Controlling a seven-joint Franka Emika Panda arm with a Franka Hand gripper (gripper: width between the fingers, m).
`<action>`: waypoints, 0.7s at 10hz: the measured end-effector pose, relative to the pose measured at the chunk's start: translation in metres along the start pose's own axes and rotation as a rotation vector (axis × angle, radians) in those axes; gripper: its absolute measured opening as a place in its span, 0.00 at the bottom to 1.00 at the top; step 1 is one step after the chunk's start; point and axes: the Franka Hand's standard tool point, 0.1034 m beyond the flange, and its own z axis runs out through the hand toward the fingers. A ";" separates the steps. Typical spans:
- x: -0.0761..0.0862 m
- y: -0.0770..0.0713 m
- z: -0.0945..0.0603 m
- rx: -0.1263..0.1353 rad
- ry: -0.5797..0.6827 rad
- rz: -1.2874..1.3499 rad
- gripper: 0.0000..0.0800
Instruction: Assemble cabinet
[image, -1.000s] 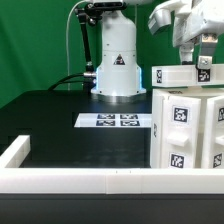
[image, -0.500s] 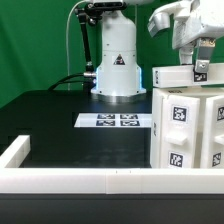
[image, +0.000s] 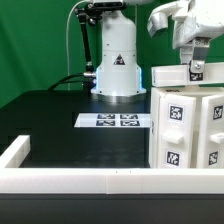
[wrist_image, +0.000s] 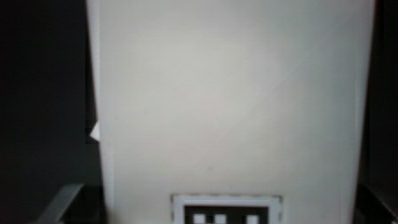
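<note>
The cabinet body (image: 185, 125), a tall white tagged box, stands at the exterior view's right. A flat white panel (image: 170, 75) with a tag lies across its top. My gripper (image: 197, 68) reaches down from above and is shut on this panel near its right part. In the wrist view the panel (wrist_image: 214, 100) fills the picture, with its tag (wrist_image: 228, 212) near the jaws. One dark finger (wrist_image: 68, 200) sits against the panel's edge; the other finger is not clear.
The marker board (image: 117, 121) lies on the black table in front of the white robot base (image: 117, 65). A low white rim (image: 70, 180) frames the table's near side. Black cables (image: 75, 78) run behind the base.
My gripper has stayed about where it was. The tags on the cabinet body have moved slightly left.
</note>
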 end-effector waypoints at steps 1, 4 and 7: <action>0.000 0.000 0.000 0.001 0.002 0.152 0.70; 0.000 -0.001 0.000 0.001 0.003 0.389 0.70; 0.002 0.000 0.000 -0.009 0.013 0.659 0.70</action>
